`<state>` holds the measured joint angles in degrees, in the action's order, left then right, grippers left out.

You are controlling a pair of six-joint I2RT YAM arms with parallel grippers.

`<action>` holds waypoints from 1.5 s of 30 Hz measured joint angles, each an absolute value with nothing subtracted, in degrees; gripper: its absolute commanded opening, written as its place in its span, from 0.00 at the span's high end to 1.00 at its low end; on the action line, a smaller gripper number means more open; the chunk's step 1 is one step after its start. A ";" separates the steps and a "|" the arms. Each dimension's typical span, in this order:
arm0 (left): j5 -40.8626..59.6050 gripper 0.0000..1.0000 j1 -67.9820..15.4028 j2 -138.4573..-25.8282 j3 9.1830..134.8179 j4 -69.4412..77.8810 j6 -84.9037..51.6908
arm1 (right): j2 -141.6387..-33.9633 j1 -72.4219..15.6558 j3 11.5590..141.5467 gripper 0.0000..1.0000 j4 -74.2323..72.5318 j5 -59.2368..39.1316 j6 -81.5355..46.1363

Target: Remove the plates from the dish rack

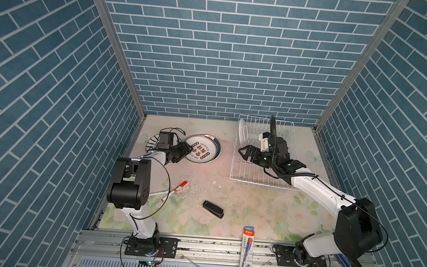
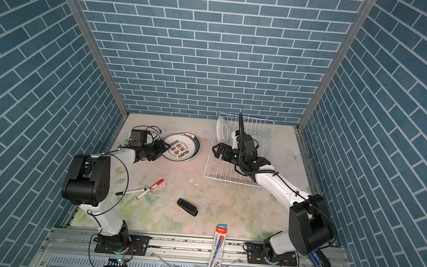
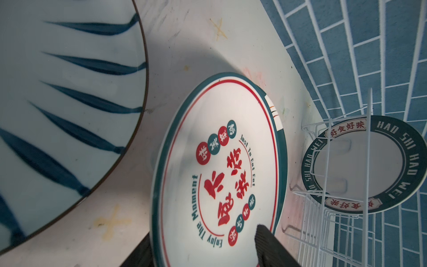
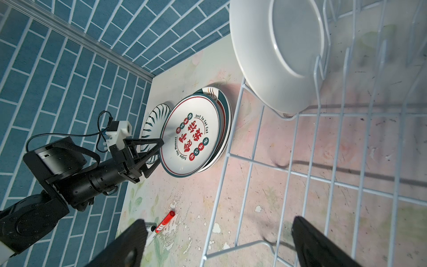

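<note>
The white wire dish rack (image 1: 261, 174) (image 2: 240, 178) stands at the back right. One plate (image 1: 243, 132) (image 4: 265, 57) stands upright in its far-left corner, and its dark-green lettered face (image 3: 369, 166) shows in the left wrist view. My right gripper (image 1: 242, 152) (image 4: 221, 240) hangs open over the rack's left wall, just in front of that plate and holding nothing. Left of the rack, a red-lettered plate (image 1: 202, 149) (image 3: 219, 173) lies on top of a small stack. My left gripper (image 1: 187, 149) (image 3: 203, 249) is open, its fingers (image 3: 265, 245) straddling that plate's near rim. A striped plate (image 3: 57, 92) (image 4: 154, 115) lies flat beside the stack.
Two markers (image 1: 176, 188) and a black stapler (image 1: 213, 209) lie mid-table among paint chips. A pencil pack (image 1: 246, 254) rests on the front rail. The blue brick walls close in at the back and on both sides.
</note>
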<state>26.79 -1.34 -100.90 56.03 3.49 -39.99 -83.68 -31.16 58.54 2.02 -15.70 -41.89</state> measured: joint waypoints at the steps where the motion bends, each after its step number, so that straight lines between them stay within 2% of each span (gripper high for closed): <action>1: 26.79 0.33 -1.34 -100.90 56.03 3.44 -39.99 | -83.68 -31.16 58.54 0.01 2.02 -15.70 -41.89; 45: 25.43 0.31 -1.37 -102.13 59.72 -3.16 -36.53 | -83.68 -31.16 58.54 0.01 2.00 -15.70 -41.89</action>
